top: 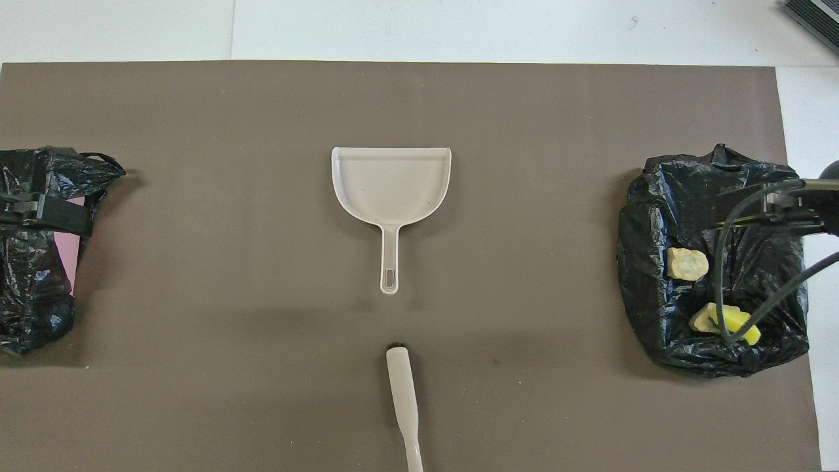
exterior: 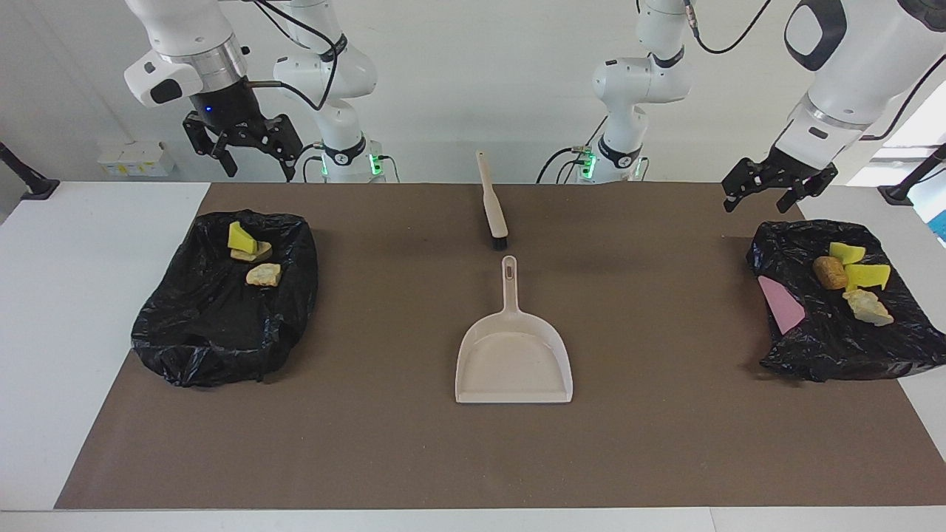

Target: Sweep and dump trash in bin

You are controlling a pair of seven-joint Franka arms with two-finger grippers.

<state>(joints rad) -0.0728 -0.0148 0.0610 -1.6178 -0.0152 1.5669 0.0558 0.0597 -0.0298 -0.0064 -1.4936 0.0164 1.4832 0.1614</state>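
The picture's edge cuts off the bin [top: 39, 262], seemingly hiding its trash [exterior: 850, 277].

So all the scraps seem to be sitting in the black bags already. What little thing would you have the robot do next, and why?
Probably nothing more than lifting the left gripper clear to rest, as the right gripper hangs over its bag. All seven pieces of trash lie in the two bags, the dustpan is bare, and the brush lies untouched nearer the robots.
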